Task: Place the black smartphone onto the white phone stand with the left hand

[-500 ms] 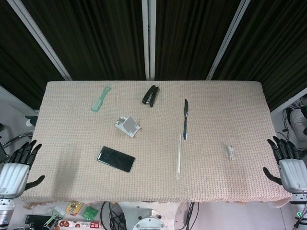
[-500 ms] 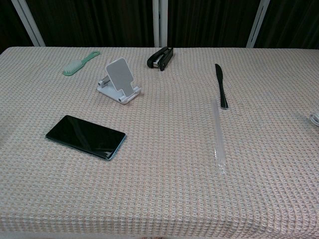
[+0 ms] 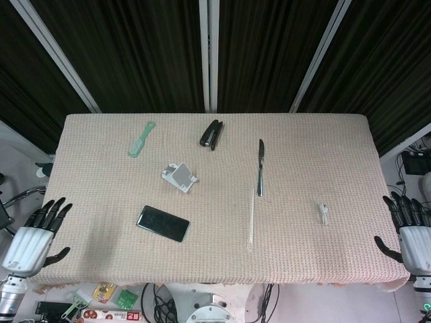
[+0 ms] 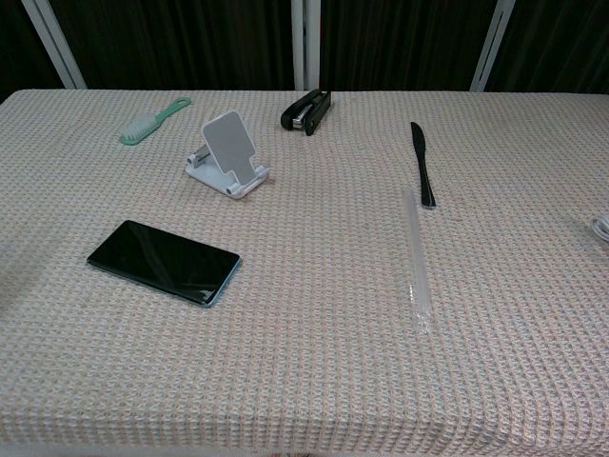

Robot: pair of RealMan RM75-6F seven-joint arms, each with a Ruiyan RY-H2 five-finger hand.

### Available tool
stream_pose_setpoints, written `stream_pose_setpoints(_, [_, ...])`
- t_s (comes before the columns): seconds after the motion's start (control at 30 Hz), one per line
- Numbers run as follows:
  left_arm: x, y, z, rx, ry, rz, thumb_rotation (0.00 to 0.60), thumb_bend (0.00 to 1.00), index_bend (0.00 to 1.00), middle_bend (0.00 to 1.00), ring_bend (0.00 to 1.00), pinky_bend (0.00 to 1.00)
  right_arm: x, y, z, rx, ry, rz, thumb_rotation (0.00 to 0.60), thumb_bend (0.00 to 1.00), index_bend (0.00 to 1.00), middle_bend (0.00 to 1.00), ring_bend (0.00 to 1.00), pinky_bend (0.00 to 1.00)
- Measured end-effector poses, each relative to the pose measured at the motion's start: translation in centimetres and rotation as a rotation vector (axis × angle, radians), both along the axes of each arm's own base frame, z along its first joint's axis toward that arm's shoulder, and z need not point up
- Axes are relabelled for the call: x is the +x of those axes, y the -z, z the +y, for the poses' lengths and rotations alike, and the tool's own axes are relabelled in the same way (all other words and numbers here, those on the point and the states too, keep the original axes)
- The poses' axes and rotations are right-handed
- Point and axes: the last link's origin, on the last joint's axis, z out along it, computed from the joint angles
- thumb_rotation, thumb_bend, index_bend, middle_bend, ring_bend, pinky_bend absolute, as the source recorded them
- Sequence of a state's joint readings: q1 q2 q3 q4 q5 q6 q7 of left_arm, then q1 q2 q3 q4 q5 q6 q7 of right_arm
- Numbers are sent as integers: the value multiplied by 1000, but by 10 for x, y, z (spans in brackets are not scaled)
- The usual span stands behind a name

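The black smartphone (image 3: 163, 223) (image 4: 164, 262) lies flat, screen up, on the beige tablecloth, left of centre near the front. The white phone stand (image 3: 179, 177) (image 4: 227, 154) sits behind it, its back plate tilted up and nothing on it. My left hand (image 3: 34, 238) hovers at the table's front left corner, fingers spread, holding nothing, well left of the phone. My right hand (image 3: 412, 235) hangs off the front right corner, fingers apart and holding nothing. Neither hand shows in the chest view.
A green brush (image 3: 141, 138) lies at the back left. A black stapler (image 3: 211, 133) sits at the back centre. A dark knife (image 3: 260, 167) and a clear straw (image 3: 251, 219) lie right of centre. A small white item (image 3: 324, 213) rests further right.
My left hand has shifted slightly right. My right hand has slid a little to the right. The objects on the table have not moved.
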State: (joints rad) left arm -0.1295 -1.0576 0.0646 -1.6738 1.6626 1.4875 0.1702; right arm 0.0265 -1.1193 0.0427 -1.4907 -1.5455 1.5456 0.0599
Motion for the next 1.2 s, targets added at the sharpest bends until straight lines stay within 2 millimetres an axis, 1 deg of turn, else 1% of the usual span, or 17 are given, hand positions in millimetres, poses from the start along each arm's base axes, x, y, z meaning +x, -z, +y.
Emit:
stream_pose_setpoints(0.07, [16,6,7,-36,31,12,600,155,115,43,46,215,0,-3,-1,-12,4,0,600,176,0,0,0,0])
stream_pose_setpoints(0.1, [23,9,10,-55,45,15,600,155,117,45,46,216,1,-5,-1,-18,4,2,600,176,0,0,0,0])
stream_pose_setpoints(0.23, [49,28,27,-147,99,27,600,158,108,55,49,221,4,-15,-3,-42,-5,17,600,176,0,0,0,0])
stream_pose_setpoints(0.3, [62,42,39,-204,114,43,600,159,88,55,49,220,3,-20,-3,-52,-5,27,600,176,0,0,0,0])
stream_pose_setpoints(0.43, [74,63,54,-278,81,37,600,159,49,45,49,220,-1,-22,-3,-54,14,19,600,176,0,0,0,0])
stream_pose_setpoints(0.57, [88,95,73,-353,51,20,600,160,47,43,49,216,-8,-21,-2,-46,32,20,600,176,0,0,0,0])
stream_pose_setpoints(0.7, [103,122,83,-379,83,48,600,160,47,43,49,216,-14,-21,-1,-48,43,12,600,176,0,0,0,0])
stream_pose_setpoints(0.77, [108,134,87,-389,94,71,600,162,49,43,49,215,-15,-22,-1,-50,43,11,600,176,0,0,0,0])
stream_pose_setpoints(0.87, [109,146,91,-407,89,93,600,166,51,44,49,215,-15,-23,-1,-52,40,14,600,176,0,0,0,0])
stream_pose_setpoints(0.97, [108,154,94,-429,71,95,600,169,58,44,49,215,-15,-23,-1,-49,38,16,600,176,0,0,0,0])
stream_pose_setpoints(1.07, [109,162,99,-439,60,97,600,171,91,44,49,215,-15,-22,0,-50,38,13,600,175,0,0,0,0])
stream_pose_setpoints(1.2, [107,168,101,-446,58,120,600,173,108,44,49,216,-16,-23,1,-56,41,15,600,176,0,0,0,0])
